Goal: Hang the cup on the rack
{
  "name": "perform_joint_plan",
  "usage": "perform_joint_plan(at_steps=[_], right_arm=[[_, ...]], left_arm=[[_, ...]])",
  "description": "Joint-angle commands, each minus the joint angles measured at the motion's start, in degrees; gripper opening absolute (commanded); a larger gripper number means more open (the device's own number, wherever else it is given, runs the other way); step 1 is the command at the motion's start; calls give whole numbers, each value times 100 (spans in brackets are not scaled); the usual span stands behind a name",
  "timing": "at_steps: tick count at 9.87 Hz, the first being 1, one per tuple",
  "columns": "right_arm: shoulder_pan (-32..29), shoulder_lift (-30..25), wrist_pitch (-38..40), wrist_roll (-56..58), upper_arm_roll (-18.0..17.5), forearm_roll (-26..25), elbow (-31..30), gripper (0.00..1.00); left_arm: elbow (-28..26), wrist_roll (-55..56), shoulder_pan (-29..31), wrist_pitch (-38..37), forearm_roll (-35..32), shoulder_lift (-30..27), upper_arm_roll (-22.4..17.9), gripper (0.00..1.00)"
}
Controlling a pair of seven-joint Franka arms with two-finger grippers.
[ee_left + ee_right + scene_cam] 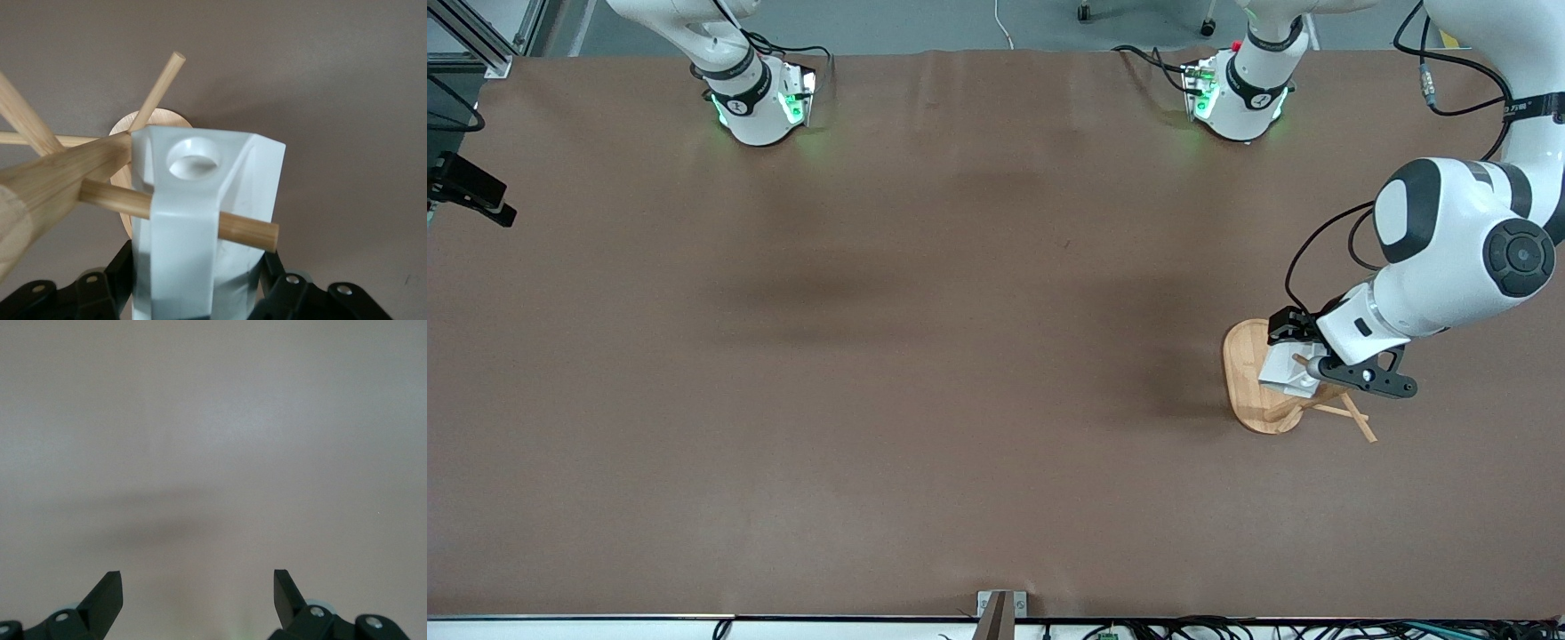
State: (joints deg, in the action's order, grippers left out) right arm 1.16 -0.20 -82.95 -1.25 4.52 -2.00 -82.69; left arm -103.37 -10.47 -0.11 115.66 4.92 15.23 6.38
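Brown table (925,356), rack (1249,373) at left arm's end. Your left gripper (1294,360) is letting go of the cup (200,227) on it, apparently threaded on a peg (247,230); next, finish the release. Right gripper (198,590) waits, spread

A high camera across from my bases looks steeply down on the whole counter (925,356). My left wrist camera sits very close over the rack (60,180) and cup (200,220), at my left arm's end, sharing them with the high view. My right wrist camera faces bare counter.
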Motion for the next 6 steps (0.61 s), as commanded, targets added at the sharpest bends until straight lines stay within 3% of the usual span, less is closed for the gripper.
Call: perform_joint_plan(at_steps=[1,3,6], right_arm=[[-46,55,51,72,-4,15,122,100],[-46,55,51,81,-4,15,113,100],[-46,55,51,81,-4,15,104,100]], left_arm=[[140,-123,-41,-16,79,147,-67,100],[229,-26,-41,-113,53,51,-58,100],[326,1630,-287,-815,-44,-624,47,100]])
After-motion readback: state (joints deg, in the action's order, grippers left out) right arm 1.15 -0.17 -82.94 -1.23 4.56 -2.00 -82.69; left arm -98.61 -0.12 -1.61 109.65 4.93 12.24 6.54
